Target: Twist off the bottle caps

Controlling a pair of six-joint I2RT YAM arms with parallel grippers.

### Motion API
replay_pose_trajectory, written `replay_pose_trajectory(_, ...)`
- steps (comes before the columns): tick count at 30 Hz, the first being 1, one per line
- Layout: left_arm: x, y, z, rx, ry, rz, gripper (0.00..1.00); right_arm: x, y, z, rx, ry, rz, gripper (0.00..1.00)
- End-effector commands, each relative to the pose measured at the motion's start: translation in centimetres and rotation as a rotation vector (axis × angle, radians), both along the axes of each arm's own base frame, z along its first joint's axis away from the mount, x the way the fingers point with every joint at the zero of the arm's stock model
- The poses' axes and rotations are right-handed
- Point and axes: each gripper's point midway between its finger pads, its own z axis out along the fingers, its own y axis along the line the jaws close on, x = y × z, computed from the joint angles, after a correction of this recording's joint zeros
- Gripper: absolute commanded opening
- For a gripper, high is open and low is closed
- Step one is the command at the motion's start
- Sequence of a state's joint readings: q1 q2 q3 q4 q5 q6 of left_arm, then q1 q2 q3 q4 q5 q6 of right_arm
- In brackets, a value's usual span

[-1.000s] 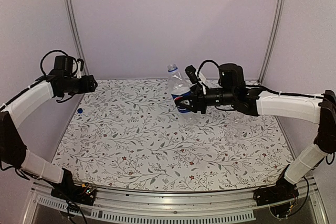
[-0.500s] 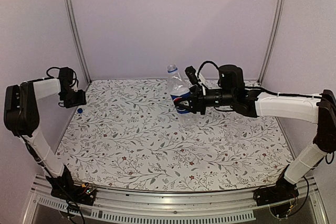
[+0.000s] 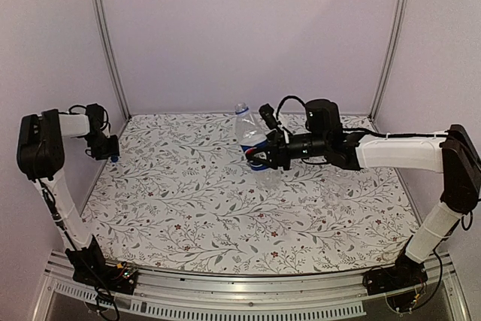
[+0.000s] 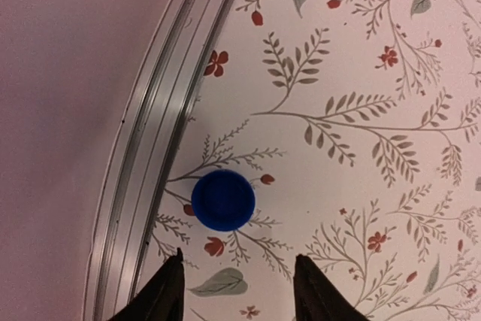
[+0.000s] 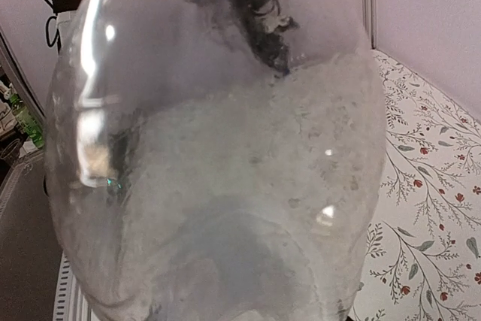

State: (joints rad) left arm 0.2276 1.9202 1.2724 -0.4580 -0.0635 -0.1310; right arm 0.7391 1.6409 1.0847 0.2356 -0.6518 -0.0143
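My left jaws stand apart and empty, and their two dark fingertips [image 4: 167, 295] show at the bottom edge of the left wrist view. The blue cap [image 4: 223, 200] lies flat on the table [image 4: 361, 110] just beyond those tips. It is in line with the gap between them and touches neither. Hard by the cap on its outer side runs the aluminium rail [image 4: 146, 163] that edges the table, and beyond the rail is the pale wall [image 4: 60, 73]. The floral cloth lies all round the cap on its other sides.

My right jaws are well away from the cap, across the table toward its middle. From the top camera I read them as clamped on the bottle [image 3: 249, 131] at its blue label band [image 3: 255, 145]. The bottle leans a little, with its neck [image 3: 242, 109] tipped toward the cap's side of the table. I cannot tell whether its base rests on the cloth or hangs just above it, nor whether anything sits on its mouth. In the right wrist view the clear, misted wall of the bottle fills nearly the whole picture and the jaws are hidden.

The left arm [image 3: 45, 144] is folded tight above the cap's corner. The right arm [image 3: 398, 152] reaches nearly level toward the bottle from the side opposite the cap.
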Motion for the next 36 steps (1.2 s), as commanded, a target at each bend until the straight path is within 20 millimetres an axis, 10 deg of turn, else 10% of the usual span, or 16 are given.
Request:
replay_pose_trajectory(1,2.5,0.8,1.2,0.014,-0.069,-0.012,0.48,0.1,0.2,-0.9,0.002,0.02,0.017,0.36)
replay_pose_trajectory(36,3.9,0.9,-3.0,-0.015,-0.006,-0.036,0.33,0.3,0.6,-3.2,-0.032,0.064,0.029,0.36)
